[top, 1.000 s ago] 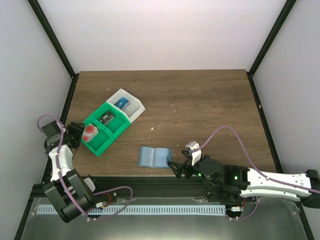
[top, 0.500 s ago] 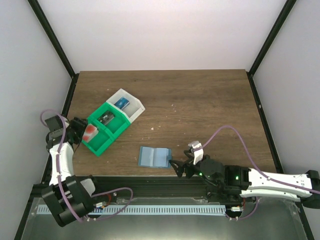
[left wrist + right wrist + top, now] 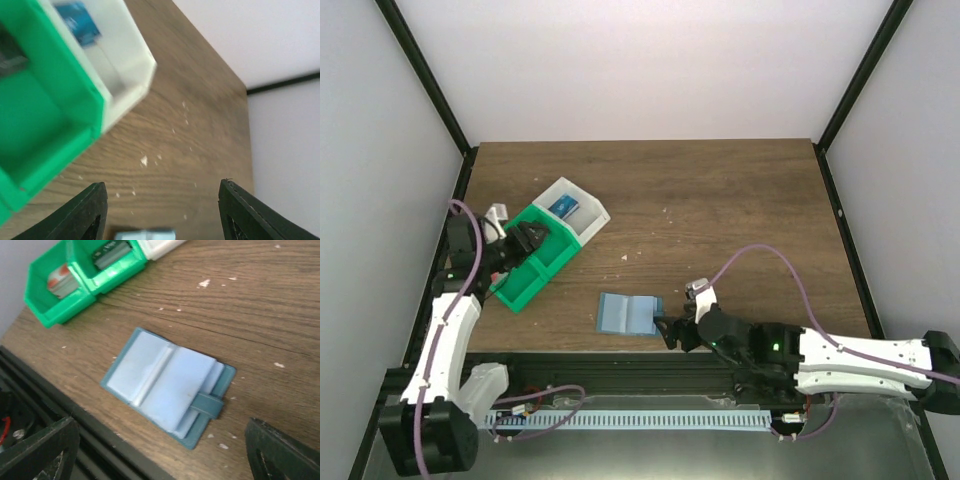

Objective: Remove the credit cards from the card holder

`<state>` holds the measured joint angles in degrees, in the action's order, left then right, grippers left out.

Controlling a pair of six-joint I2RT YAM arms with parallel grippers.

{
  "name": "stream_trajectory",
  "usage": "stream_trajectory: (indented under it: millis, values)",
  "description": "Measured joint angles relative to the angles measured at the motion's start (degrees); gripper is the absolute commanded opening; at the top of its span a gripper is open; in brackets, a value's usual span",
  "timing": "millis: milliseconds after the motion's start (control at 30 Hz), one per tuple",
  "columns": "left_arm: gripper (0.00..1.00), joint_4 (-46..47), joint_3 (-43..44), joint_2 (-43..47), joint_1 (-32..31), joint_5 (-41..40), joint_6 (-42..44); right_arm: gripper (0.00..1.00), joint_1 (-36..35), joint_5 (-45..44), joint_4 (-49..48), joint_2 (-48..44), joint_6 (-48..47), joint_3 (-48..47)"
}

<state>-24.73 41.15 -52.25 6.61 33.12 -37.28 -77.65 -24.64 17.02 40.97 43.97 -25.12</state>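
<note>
The card holder lies open near the table's front edge, pale blue pockets facing up and its teal strap at its right end. Its top edge peeks in at the bottom of the left wrist view. One of the credit cards, white with a red spot, lies in the end compartment of the green tray. My right gripper is open just right of the holder, its fingers wide apart and touching nothing. My left gripper hangs open over the tray, empty.
The green tray sits at the left, with a dark item in its middle compartment. Its white end compartment holds a blue item. The black frame rail runs just in front of the holder. White flecks dot the wood.
My left arm has swung from the tray's left side to above the tray. My right gripper has stayed at the holder's right edge. The holder has not moved.
</note>
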Motion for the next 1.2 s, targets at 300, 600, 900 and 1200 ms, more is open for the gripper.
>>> stream_trajectory:
  millis: [300,600,900,1200]
  values:
    - [0.92,0.68,-3.06,0.15,-19.91,0.37,1.95,1.00,5.84,4.11,0.15,4.44,1.88,-0.42]
    - [1.00,-0.66,0.35,4.66,-25.68,0.55,8.02,1.00,5.92,-0.37,9.18,3.13,5.42,-13.11]
    - [1.00,0.63,4.87,15.17,-25.77,-0.90,12.04,1.00,5.95,-5.05,15.13,-6.73,7.93,-19.76]
    - [1.00,2.56,4.11,21.97,-25.79,-2.14,12.83,1.00,5.95,-6.82,16.46,-15.28,10.60,-19.65]
